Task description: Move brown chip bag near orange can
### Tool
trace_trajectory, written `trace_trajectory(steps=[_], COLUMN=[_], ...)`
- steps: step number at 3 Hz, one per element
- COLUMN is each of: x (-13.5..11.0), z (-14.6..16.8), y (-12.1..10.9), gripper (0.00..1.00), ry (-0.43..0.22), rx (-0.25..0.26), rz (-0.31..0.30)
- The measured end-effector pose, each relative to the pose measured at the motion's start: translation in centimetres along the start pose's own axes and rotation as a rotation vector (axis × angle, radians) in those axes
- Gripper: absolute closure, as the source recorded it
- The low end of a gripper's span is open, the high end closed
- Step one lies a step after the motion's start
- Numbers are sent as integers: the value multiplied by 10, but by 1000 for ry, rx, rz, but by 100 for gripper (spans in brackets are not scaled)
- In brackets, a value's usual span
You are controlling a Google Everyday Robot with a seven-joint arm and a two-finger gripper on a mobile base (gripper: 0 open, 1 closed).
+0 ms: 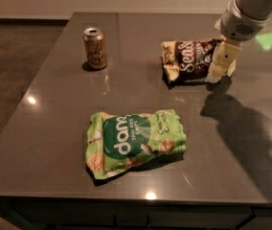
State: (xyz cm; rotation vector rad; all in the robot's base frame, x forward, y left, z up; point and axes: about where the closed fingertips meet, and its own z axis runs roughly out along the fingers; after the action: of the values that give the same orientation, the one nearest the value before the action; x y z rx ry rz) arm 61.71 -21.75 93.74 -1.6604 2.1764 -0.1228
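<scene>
The brown chip bag lies on the dark table at the back right, crinkled, with white lettering and cream ends. The orange can stands upright at the back left, well apart from the bag. My gripper hangs from the arm at the top right and hovers over the bag's right end, well above the table. Part of the bag's right end is hidden behind it.
A bright green chip bag lies flat in the middle front of the table. The table's front edge runs along the bottom and its left edge drops to a brown floor.
</scene>
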Motion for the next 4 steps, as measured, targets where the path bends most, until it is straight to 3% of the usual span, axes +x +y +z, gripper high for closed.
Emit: trace_trajectory(steps=[1, 2, 3, 4], x=[-5, -6, -8, -17], z=[22, 37, 52, 58], y=[-25, -32, -30, -25], gripper=[0, 0, 16, 39], ry=[2, 14, 35, 50], rx=[11, -10, -46, -74], rz=[-20, -29, -44, -68])
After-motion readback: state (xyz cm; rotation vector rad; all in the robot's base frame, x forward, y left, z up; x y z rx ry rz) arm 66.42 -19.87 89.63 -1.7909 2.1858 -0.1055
